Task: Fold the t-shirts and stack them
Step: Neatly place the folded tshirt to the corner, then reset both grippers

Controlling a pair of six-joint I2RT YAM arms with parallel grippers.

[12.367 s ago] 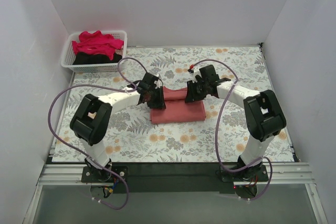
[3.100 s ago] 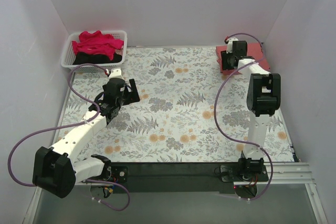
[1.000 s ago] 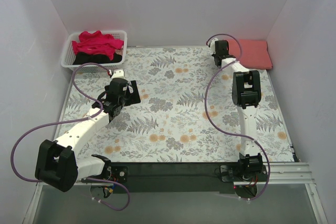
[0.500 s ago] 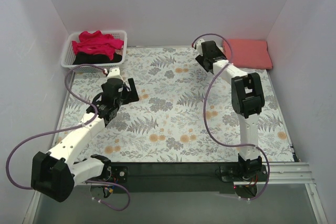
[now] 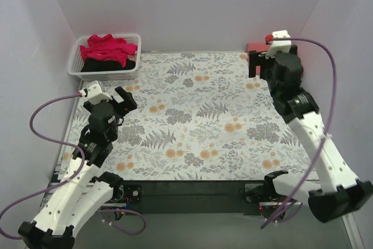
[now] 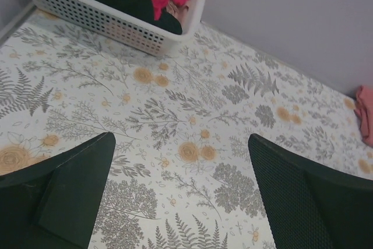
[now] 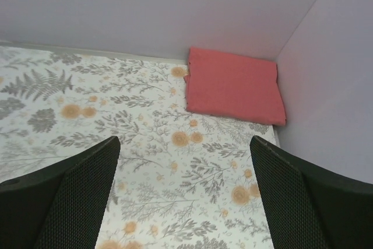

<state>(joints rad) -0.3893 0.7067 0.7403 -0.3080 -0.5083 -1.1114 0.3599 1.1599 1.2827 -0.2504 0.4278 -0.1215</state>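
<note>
A folded coral-red t-shirt (image 7: 234,86) lies flat in the far right corner of the table. From above only its edge (image 5: 254,46) shows past my right gripper (image 5: 269,62). That gripper (image 7: 183,144) hangs open and empty, nearer than the shirt and apart from it. A crimson-pink t-shirt (image 5: 108,46) lies crumpled over a black t-shirt (image 5: 111,66) in the white basket (image 5: 74,69) at the far left. My left gripper (image 5: 111,100) is open and empty over the left side of the table, nearer than the basket (image 6: 119,26). In the left wrist view the gripper (image 6: 180,144) faces bare cloth.
The table carries a floral cloth (image 5: 192,121). Grey walls close in the back and both sides. The basket sits against the far left wall. Purple cables loop off both arms.
The right gripper has opened wide and its arm has reached farther out to the right and risen from the folded coral-red shirt. The left arm has moved to the left and risen.
</note>
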